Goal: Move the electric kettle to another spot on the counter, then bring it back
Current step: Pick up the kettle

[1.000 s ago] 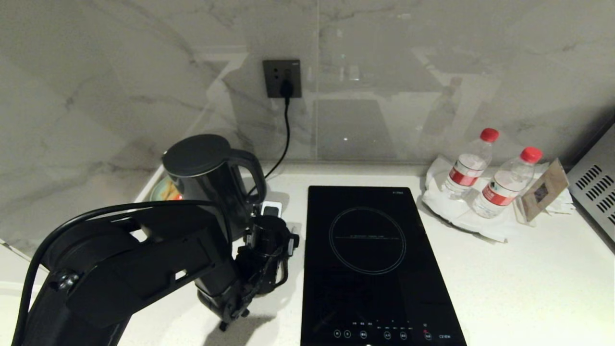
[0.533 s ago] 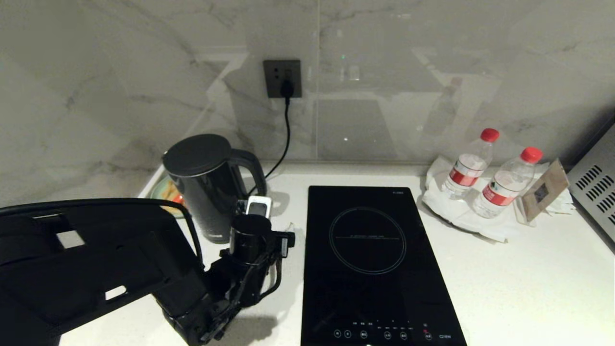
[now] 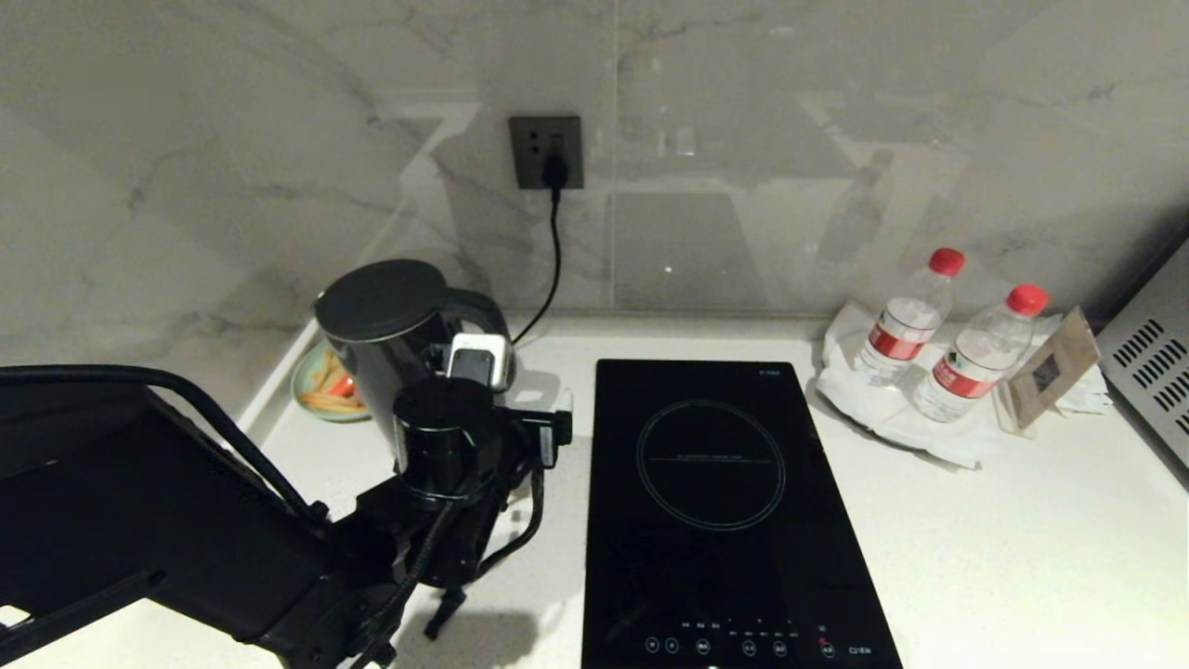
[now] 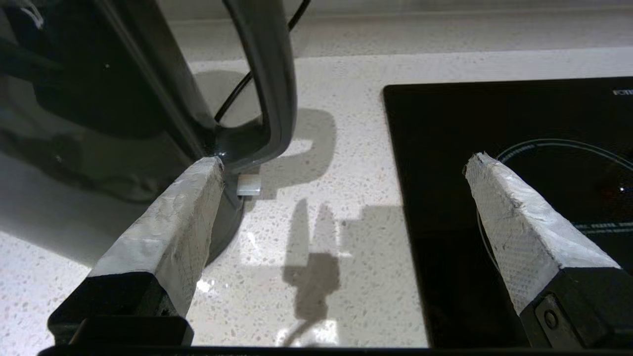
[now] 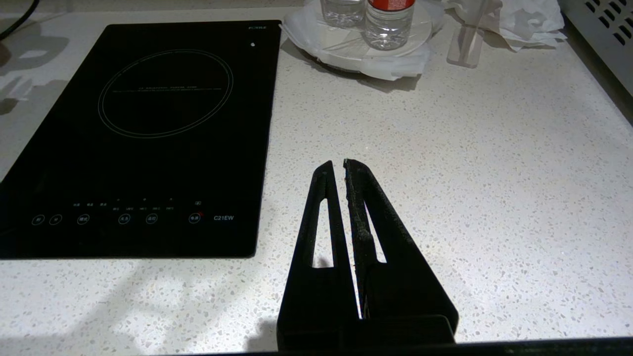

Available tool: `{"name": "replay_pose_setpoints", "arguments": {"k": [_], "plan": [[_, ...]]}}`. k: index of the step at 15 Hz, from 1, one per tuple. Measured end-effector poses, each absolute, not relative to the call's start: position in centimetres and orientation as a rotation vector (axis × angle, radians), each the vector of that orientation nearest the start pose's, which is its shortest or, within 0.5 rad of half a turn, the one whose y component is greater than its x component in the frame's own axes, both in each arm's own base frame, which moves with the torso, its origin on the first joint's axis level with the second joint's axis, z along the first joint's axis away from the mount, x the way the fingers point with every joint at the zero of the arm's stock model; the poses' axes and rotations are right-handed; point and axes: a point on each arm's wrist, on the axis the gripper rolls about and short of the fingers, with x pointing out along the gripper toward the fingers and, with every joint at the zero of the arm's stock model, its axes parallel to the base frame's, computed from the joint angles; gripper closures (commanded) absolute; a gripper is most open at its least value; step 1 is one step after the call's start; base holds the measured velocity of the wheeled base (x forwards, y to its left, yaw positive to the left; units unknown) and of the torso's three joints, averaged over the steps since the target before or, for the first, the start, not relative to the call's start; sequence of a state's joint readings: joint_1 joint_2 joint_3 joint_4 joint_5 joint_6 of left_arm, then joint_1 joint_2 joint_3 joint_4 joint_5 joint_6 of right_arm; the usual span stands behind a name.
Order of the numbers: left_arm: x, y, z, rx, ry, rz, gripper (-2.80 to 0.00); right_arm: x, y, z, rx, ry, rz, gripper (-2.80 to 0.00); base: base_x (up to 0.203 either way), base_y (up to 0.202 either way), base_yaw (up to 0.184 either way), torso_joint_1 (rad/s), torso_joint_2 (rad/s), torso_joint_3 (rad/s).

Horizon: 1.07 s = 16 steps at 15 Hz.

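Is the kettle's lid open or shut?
Shut: the flat lid lies flush on the upright kettle.

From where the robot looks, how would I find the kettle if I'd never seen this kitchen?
Find the dark wall socket on the marble wall and follow its black cord down to the white counter. The electric kettle stands there, left of the flat black cooktop. It is the only tall, shiny black jug with a flat lid and a big loop handle; the two water bottles are clear with red caps.
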State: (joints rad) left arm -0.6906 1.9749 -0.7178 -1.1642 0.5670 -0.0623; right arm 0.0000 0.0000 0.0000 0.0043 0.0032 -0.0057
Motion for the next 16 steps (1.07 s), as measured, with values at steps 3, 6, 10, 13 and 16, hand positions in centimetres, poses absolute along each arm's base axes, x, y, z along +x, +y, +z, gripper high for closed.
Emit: {"name": "replay_pose_setpoints", "arguments": {"k": [3,6,10,13,16], "plan": [[27.8,-21.4,13.3,-0.026,0.054,-0.121,-2.80,-2.3,0.0,7.5,-0.006,0.005,0.002,0.00,0.000,0.000,0.000,0.000,0.00,0.000],[28.7,-21.9,13.5,-0.033,0.044,-0.116,-2.80,-2.3,0.0,7.5,-0.005,0.004,0.002,0.00,0.000,0.000,0.000,0.000,0.00,0.000],[29.9,-22.7,13.2,-0.033,0.042,-0.113,-2.80,-2.3,0.0,7.5,-0.005,0.004,0.002,0.00,0.000,0.000,0.000,0.000,0.00,0.000],[30.6,-23.1,13.4,-0.030,0.045,-0.111,-2.80,-2.3,0.0,7.5,-0.005,0.004,0.002,0.00,0.000,0.000,0.000,0.000,0.00,0.000],[31.5,-23.5,13.6,-0.036,0.038,-0.104,-2.80,-2.3,0.0,7.5,-0.005,0.004,0.002,0.00,0.000,0.000,0.000,0.000,0.00,0.000]]}}
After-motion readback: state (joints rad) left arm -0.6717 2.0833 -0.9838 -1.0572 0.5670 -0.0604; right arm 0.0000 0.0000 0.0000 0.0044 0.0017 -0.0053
